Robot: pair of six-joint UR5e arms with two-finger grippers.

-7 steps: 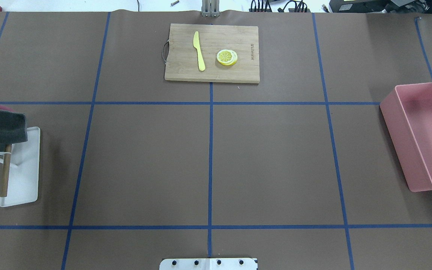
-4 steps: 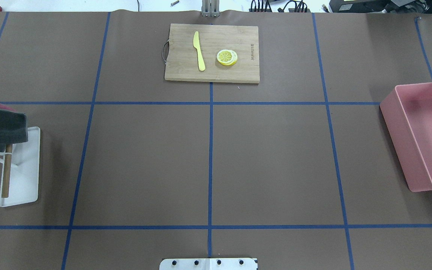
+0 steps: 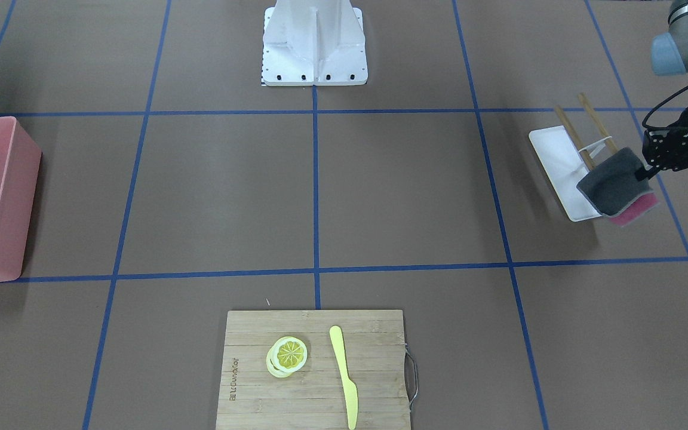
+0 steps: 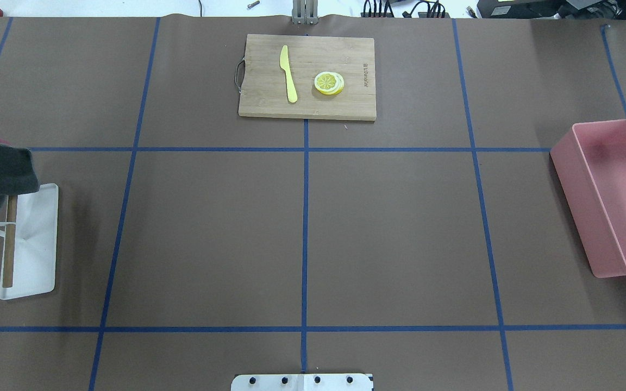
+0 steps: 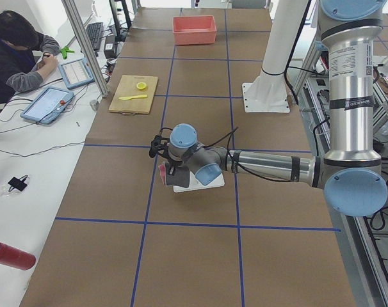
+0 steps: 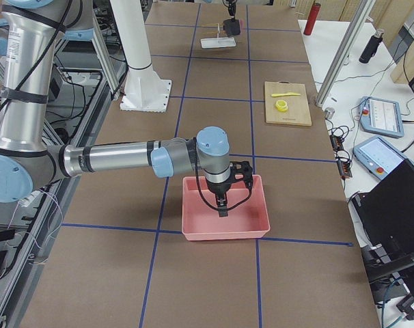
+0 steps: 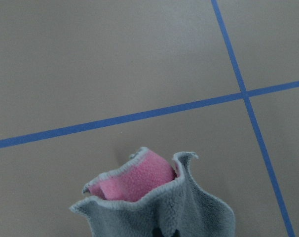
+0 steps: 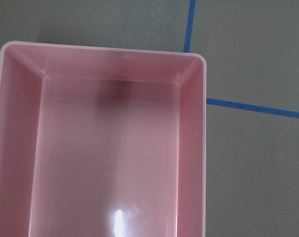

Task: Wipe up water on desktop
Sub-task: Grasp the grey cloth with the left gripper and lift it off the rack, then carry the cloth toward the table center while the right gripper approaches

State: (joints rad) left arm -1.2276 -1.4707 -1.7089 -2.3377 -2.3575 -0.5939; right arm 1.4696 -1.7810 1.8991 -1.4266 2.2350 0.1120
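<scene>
The brown desktop (image 4: pixel 210 233) with blue tape lines shows no water that I can make out. My left gripper (image 3: pixel 642 174) is shut on a grey cloth with a pink underside (image 3: pixel 616 185) and holds it in the air above the far end of a white rack (image 3: pixel 559 167). The cloth hangs at the left edge of the overhead view (image 4: pixel 0 171) and fills the bottom of the left wrist view (image 7: pixel 154 207). My right gripper (image 6: pixel 223 205) hangs over the pink bin (image 6: pixel 224 219); I cannot tell whether it is open or shut.
The white rack (image 4: pixel 33 244) with two wooden rods (image 4: pixel 8 239) stands at the left. A bamboo cutting board (image 4: pixel 307 76) with a yellow knife (image 4: pixel 288 73) and lemon slices (image 4: pixel 328 82) lies at the far middle. The pink bin (image 4: pixel 612 195) sits at the right edge.
The cloth in my left gripper has moved a little away from the robot but is still over the tops of the wooden rods. Nothing else has moved.
</scene>
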